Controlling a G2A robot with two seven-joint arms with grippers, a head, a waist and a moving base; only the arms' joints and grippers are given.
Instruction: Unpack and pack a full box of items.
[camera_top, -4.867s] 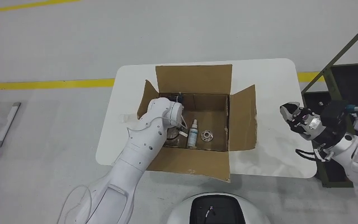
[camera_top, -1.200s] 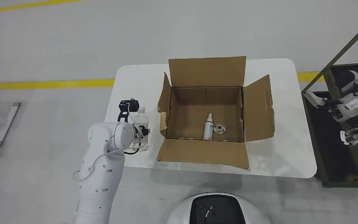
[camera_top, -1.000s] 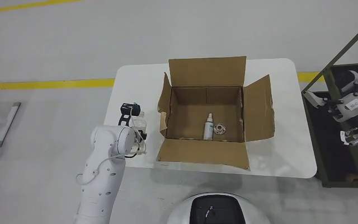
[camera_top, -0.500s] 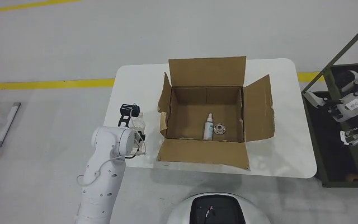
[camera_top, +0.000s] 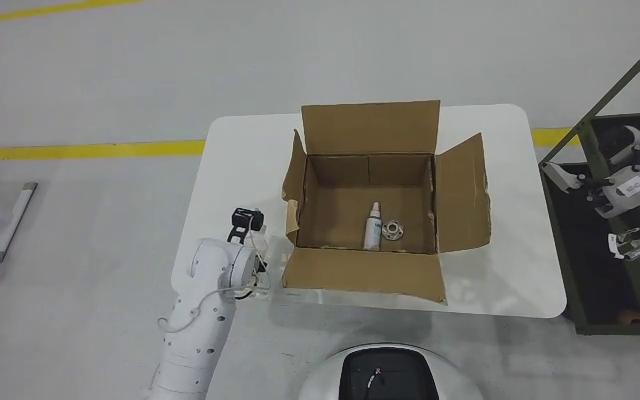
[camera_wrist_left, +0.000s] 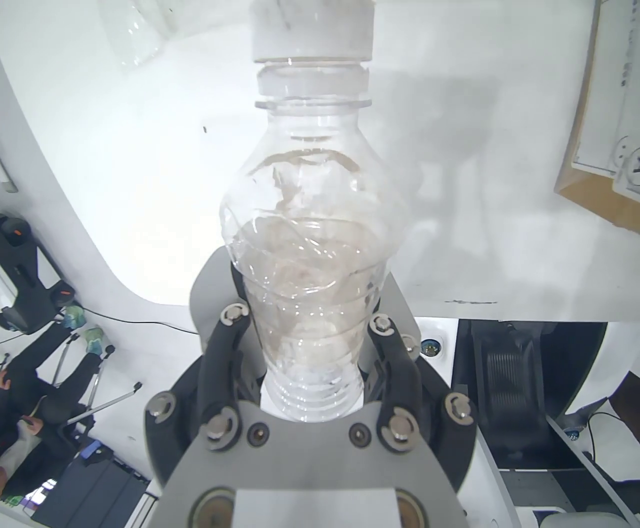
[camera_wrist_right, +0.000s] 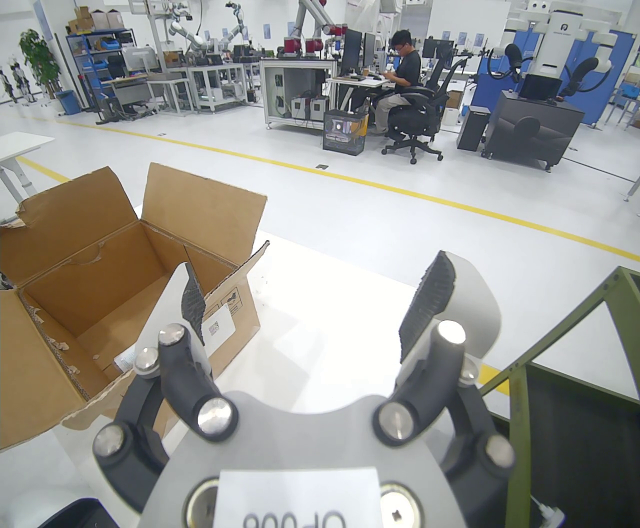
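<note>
Left gripper (camera_wrist_left: 307, 325) drew back — clamps clear ribbed plastic bottle (camera_wrist_left: 310, 225).

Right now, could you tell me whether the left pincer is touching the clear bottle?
Touching. The left wrist view shows the left pincer closed against both sides of the clear bottle.

White counter (camera_top: 500, 140) with rounded corners, sitting on a pale grey floor (camera_top: 300, 50), and a yellow line (camera_top: 100, 150) runs along behind it. Olive green rack (camera_wrist_right: 518, 425) just off the counter's right end. Way back there's workbenches (camera_wrist_right: 295, 95), an office chair (camera_wrist_right: 415, 125), a potted plant (camera_wrist_right: 35, 55) and a black cabinet (camera_wrist_right: 530, 125).
</note>
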